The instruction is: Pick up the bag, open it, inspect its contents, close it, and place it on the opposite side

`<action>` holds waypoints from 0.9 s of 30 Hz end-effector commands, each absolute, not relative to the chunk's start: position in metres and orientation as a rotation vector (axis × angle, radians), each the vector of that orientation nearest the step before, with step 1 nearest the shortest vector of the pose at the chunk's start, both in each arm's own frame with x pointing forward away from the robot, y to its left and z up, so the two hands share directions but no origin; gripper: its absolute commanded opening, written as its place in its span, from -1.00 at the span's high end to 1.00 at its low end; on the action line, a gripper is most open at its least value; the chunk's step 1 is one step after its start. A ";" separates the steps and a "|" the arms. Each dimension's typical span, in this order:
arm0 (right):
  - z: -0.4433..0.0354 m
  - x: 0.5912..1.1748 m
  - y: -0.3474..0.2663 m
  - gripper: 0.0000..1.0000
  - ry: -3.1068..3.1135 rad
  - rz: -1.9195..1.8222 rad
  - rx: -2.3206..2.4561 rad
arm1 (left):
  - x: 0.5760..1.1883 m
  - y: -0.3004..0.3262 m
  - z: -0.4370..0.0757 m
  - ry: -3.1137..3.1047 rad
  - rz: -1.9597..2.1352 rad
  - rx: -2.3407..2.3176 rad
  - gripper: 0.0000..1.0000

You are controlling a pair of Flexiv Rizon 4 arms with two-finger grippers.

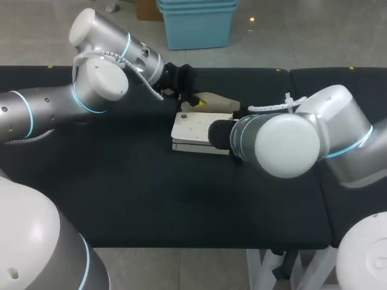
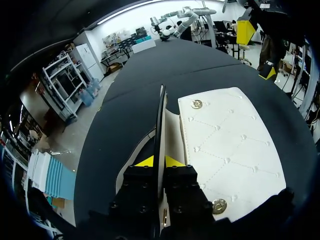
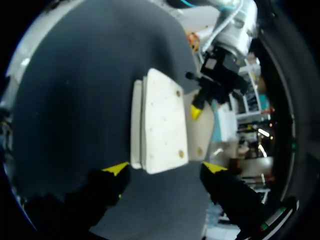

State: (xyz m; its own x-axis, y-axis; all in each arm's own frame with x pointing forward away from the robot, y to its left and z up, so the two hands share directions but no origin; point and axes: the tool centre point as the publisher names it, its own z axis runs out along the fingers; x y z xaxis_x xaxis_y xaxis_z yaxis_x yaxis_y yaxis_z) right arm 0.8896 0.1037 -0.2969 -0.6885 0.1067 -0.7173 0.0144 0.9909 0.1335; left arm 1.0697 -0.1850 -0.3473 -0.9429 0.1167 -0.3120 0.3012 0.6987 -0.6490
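A white quilted bag [image 1: 196, 130] lies flat at the middle of the black table. Its flap [image 1: 216, 101] stands lifted at the far side. In the left wrist view the flap [image 2: 161, 120] runs edge-on between the yellow tips of my left gripper [image 2: 160, 161], which is shut on it; the bag body [image 2: 230, 150] with its metal snaps lies beside the fingers. My right gripper [image 3: 165, 168] stands open just short of the bag's [image 3: 160, 122] near end, fingers wide apart and touching nothing. In the head view my right arm's elbow hides that gripper.
The black table [image 1: 121, 181] stretches wide around the bag, with a seam to a second black table [image 1: 351, 78] at the right. My left arm comes in from the far left and my right arm's bulky elbow [image 1: 284, 145] hangs just right of the bag.
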 end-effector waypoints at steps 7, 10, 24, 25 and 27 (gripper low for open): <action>-0.266 0.906 0.103 1.00 2.426 0.143 0.063 | 1.050 -0.185 -0.311 2.621 -1.009 0.331 1.00; -0.263 0.908 0.104 1.00 2.452 0.135 0.063 | 1.045 -0.187 -0.302 2.635 -0.965 0.327 1.00; -0.257 0.915 0.104 1.00 2.543 0.158 0.061 | 1.040 -0.183 -0.284 2.649 -0.970 0.307 1.00; -0.257 0.915 0.104 1.00 2.543 0.158 0.061 | 1.040 -0.183 -0.284 2.649 -0.970 0.307 1.00; -0.257 0.915 0.104 1.00 2.543 0.158 0.061 | 1.040 -0.183 -0.284 2.649 -0.970 0.307 1.00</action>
